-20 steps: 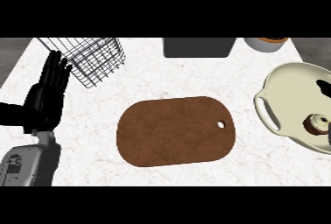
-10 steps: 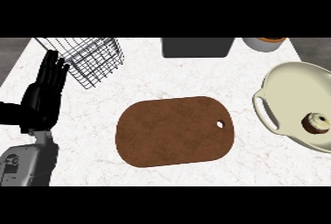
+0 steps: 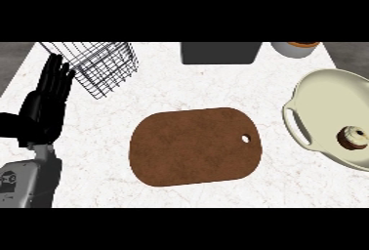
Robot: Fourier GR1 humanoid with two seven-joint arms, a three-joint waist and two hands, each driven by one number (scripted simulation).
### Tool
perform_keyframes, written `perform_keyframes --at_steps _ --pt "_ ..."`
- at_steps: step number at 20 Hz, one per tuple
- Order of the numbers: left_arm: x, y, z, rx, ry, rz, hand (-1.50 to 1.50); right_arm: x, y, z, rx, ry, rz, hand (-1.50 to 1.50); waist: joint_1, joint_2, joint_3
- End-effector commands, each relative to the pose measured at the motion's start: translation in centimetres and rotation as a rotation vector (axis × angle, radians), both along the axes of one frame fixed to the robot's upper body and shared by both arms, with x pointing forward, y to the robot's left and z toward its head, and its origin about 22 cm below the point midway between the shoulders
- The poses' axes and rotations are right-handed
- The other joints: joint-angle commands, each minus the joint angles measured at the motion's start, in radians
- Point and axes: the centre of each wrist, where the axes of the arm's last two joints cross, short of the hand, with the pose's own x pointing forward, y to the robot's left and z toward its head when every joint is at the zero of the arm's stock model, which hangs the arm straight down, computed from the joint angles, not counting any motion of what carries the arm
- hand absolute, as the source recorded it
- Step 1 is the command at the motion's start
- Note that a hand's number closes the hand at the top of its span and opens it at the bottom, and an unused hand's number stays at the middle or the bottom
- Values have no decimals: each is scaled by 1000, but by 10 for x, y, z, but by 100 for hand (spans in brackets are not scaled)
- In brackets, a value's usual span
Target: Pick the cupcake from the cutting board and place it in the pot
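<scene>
- At the left edge of the frame I see my left hand. It rests there with the fingers straight and pointing up, and it holds nothing. My right hand does not show anywhere.
- In the middle of the frame lies the brown cutting board on the white counter. Its surface is bare; nothing stands on it.
- At the right edge of the frame is the cream pot, and the cupcake sits inside it, in the lower right part of its bowl. So I judge the placing as already done.
- If I had to take the cupcake again, I think it is light and soft, with a top that can be spoiled easily. I would take it low at the sides, around the wrapper, and not press on the top.
- In the upper left of the frame stands a wire basket, just beside my left hand. At the top edge are a dark box and a small cup.
</scene>
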Motion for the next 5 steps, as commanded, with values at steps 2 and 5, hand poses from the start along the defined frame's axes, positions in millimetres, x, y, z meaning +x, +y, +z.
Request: perform_keyframes --at_steps 2,5 --pt "5 -12 11 8 6 -1 0 -48 -14 11 -30 -4 12 -150 0 1 0" --pt "-3 -14 15 10 -17 5 0 -70 5 -10 -13 -5 -17 -150 3 0 0"
